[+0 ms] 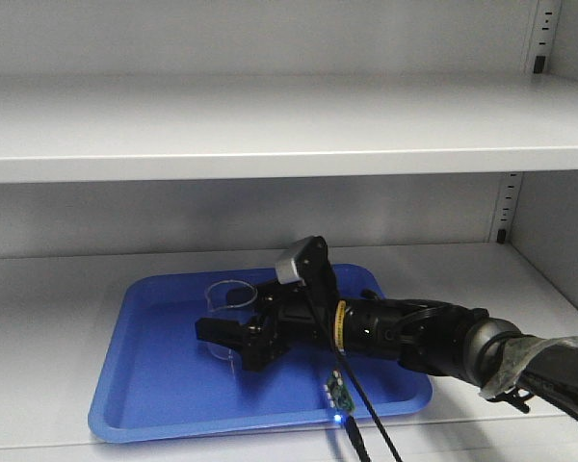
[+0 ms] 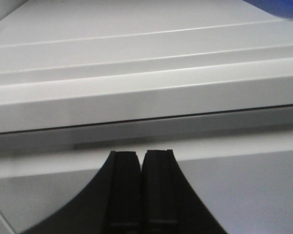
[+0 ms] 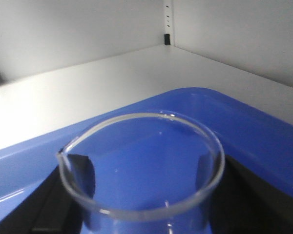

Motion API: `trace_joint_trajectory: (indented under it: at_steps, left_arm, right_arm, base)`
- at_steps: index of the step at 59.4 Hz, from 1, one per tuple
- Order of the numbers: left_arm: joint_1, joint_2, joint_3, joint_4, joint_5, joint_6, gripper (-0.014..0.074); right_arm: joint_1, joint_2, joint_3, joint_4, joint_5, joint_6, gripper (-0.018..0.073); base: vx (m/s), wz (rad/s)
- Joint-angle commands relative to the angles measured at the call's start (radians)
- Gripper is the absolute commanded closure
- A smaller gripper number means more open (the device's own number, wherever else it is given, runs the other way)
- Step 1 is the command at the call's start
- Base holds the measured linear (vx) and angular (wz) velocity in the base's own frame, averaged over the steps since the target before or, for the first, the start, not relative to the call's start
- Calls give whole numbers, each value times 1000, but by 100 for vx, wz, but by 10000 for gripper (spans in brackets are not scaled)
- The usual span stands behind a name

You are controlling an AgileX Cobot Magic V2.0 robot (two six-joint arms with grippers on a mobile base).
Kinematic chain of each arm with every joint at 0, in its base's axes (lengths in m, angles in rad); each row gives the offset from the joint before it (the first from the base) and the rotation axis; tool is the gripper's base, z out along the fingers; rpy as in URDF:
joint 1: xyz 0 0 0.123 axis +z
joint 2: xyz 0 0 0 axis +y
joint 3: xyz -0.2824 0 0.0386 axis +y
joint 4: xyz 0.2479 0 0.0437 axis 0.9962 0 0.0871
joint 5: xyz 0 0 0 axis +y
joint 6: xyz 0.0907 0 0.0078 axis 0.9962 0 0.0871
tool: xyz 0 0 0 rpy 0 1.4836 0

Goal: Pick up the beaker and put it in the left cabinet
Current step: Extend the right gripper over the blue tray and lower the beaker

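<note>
Small clear glass beaker (image 1: pixel 230 296) standing upright inside a flat blue plastic tray (image 1: pixel 144 385), on the lower shelf of the light grey metal cabinet (image 1: pixel 270 125). Round open rim, little pouring spout at one side. Sits between the two black fingers (image 3: pixel 83 170) of the right end effector (image 1: pixel 239 339), one finger on each side of the glass. Touching or just beside: cannot tell, so cannot tell if squeezing or loose.

From the front view only: long black right arm (image 1: pixel 414 337) reaching in from the right, grey camera box (image 1: pixel 299 260) on top, small green circuit board (image 1: pixel 339 393) with a blue light, black cable (image 1: pixel 361 404) hanging over the tray edge. Beaker hard to see there, just a faint clear ring.

From the right wrist view only: beaker rim (image 3: pixel 141 165) very close and big, blue tray showing through the glass, cabinet back corner with a slotted strip (image 3: pixel 168 22) with black marks.

From the left wrist view only: left end effector (image 2: pixel 141 190), two black fingers pressed together, closed on nothing, with grey shelf edges ahead and a bit of blue at the top corner.

Grey flat shelves above and below, grey back wall.
</note>
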Motion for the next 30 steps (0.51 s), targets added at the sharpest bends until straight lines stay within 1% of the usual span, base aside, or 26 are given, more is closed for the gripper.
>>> trace_joint_trajectory:
  at_steps: [1, 5, 11, 17, 21, 30]
  left_arm:
    - [-5, -10, -15, 3, -75, -4, 593]
    - [-5, -10, -15, 3, -75, -4, 593]
    - [-5, -10, -15, 3, -75, -4, 593]
    - [-5, -10, -15, 3, -75, -4, 593]
    - [-5, -10, -15, 3, -75, -4, 593]
    - [-5, -10, -15, 3, -75, -4, 593]
  right_arm:
    - [6, -64, -45, 34, 51, 15, 556]
    - [7, -64, -46, 28, 90, 20, 545]
    - [7, -64, -46, 2, 98, 20, 517]
    - [7, -64, -46, -7, 101, 21, 459]
    - [7, -64, -46, -7, 101, 22, 405]
    - [7, -64, -46, -7, 86, 22, 235]
  base:
    - [0, 0]
    - [0, 0]
    - [0, 0]
    - [0, 0]
    - [0, 0]
    - [0, 0]
